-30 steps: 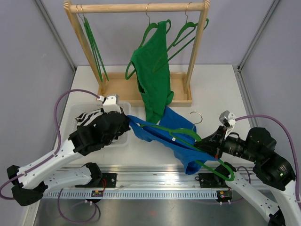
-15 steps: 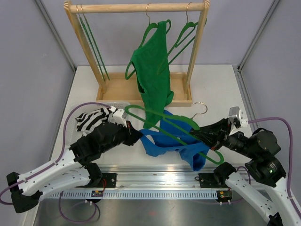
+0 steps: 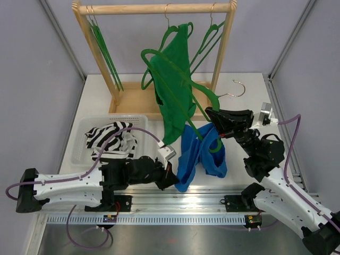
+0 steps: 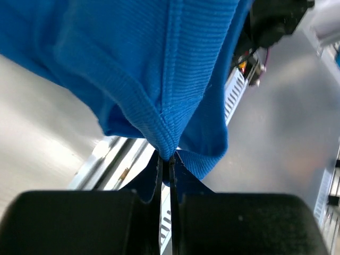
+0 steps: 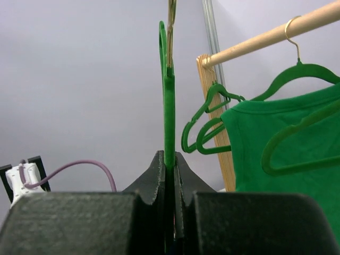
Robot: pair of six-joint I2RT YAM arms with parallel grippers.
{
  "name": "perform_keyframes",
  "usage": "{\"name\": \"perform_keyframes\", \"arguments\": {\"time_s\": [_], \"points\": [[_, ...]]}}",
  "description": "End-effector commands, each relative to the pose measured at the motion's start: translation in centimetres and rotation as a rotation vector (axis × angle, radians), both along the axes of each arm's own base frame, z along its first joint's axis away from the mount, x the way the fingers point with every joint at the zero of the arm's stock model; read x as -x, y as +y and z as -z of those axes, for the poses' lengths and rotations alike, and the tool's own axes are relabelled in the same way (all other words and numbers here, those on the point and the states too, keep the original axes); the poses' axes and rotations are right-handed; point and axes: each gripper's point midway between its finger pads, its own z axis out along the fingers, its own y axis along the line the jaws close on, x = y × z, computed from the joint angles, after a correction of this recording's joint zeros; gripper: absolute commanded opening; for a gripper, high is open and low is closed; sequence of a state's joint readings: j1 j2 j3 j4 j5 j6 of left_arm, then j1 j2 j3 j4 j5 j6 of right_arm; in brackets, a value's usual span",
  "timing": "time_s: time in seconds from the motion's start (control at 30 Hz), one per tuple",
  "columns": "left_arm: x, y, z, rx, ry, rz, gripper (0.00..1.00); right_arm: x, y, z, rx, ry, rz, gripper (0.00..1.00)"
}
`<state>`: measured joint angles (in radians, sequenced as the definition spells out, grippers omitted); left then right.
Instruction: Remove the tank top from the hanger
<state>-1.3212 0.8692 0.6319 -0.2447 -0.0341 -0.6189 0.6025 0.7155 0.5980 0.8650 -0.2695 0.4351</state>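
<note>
Nearest the camera, the left fingers (image 3: 171, 179) (image 4: 159, 183) are pressed together on the bottom hem corner of the blue tank top (image 3: 199, 154) (image 4: 133, 64). You can see the ribbed edge pinched right between the tips, down low near the front edge of the table (image 3: 244, 85). There's a small sticker (image 3: 110, 217) on the rail below, too tiny to read.

From there the top runs up to the green hanger (image 3: 204, 91) (image 5: 169, 106), whose lower end is looped through the fabric. The right fingers (image 3: 215, 114) (image 5: 154, 175) are clamped tight on the hanger near its neck, holding it up off the table.

To the left is a basket (image 3: 79, 141) with a striped cloth (image 3: 109, 135) in it. At the back a wooden rack (image 3: 154, 8) holds a green tank top (image 3: 175, 117).
</note>
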Motion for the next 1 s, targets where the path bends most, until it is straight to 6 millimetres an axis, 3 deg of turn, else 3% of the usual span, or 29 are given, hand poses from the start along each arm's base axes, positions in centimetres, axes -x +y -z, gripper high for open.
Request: {"name": "perform_keyframes", "arguments": {"time_s": [0.0,0.07,0.13,0.17,0.23,0.27,0.4,0.5,0.57,0.6,0.63,0.67,0.77,0.8,0.83,0.9,0.93,0.97], "points": [[-0.5,-1.4,-2.0,0.025,-0.087,-0.007,0.00,5.4,-4.1,-7.8,-0.245,-0.279,-0.009,0.00],[-1.2,-0.9,-0.1,-0.065,-0.088,-0.045,0.00,6.0,-5.0,-8.0,-0.276,-0.294,0.006,0.00],[-3.4,0.5,1.6,-0.180,-0.106,-0.185,0.00,5.1,-6.0,-8.0,-0.279,-0.260,0.094,0.00],[-3.7,1.9,5.0,-0.337,-0.094,-0.214,0.00,5.9,-7.3,-9.0,-0.298,-0.268,0.132,0.00],[-3.7,2.7,7.5,-0.463,-0.073,-0.234,0.00,3.9,-7.9,-8.6,-0.228,-0.193,0.257,0.00],[-3.4,2.9,9.4,-0.543,-0.058,-0.224,0.00,4.5,-8.9,-9.8,-0.238,-0.205,0.291,0.00],[-1.3,1.7,12.4,-0.601,-0.029,-0.174,0.00,3.0,-11.3,-10.1,-0.195,-0.176,0.492,0.00],[-1.5,1.8,13.3,-0.615,-0.011,-0.230,0.00,2.2,-11.6,-9.8,-0.113,-0.138,0.554,0.00],[-1.6,1.6,12.7,-0.595,-0.007,-0.251,0.00,1.8,-10.7,-9.4,-0.026,-0.061,0.520,0.00],[-2.0,1.3,11.6,-0.563,-0.017,-0.267,0.00,0.7,-10.1,-7.7,0.044,0.029,0.513,0.00],[-2.1,1.6,11.2,-0.564,-0.025,-0.279,0.00,1.2,-10.8,-9.0,0.023,0.054,0.514,0.00],[-2.4,1.8,10.7,-0.559,-0.036,-0.294,0.00,0.5,-10.7,-8.7,0.037,0.107,0.519,0.00],[-3.4,2.3,7.6,-0.517,-0.073,-0.350,0.00,0.3,-9.8,-7.1,0.194,0.219,0.492,0.00],[-4.0,2.5,6.8,-0.498,-0.090,-0.384,0.00,0.1,-9.3,-4.8,0.278,0.311,0.472,0.00],[-4.2,3.2,5.0,-0.464,-0.096,-0.410,0.00,0.8,-10.0,-5.8,0.268,0.338,0.471,0.00],[-4.8,3.9,3.3,-0.420,-0.113,-0.452,0.24,-0.4,-9.8,-2.8,0.362,0.488,0.493,0.00],[-4.8,4.4,2.3,-0.397,-0.117,-0.458,0.33,-0.3,-10.4,-3.2,0.361,0.508,0.515,0.00],[-4.9,4.8,0.8,-0.352,-0.123,-0.459,0.43,-1.3,-10.9,-2.4,0.377,0.561,0.570,0.00]]}}
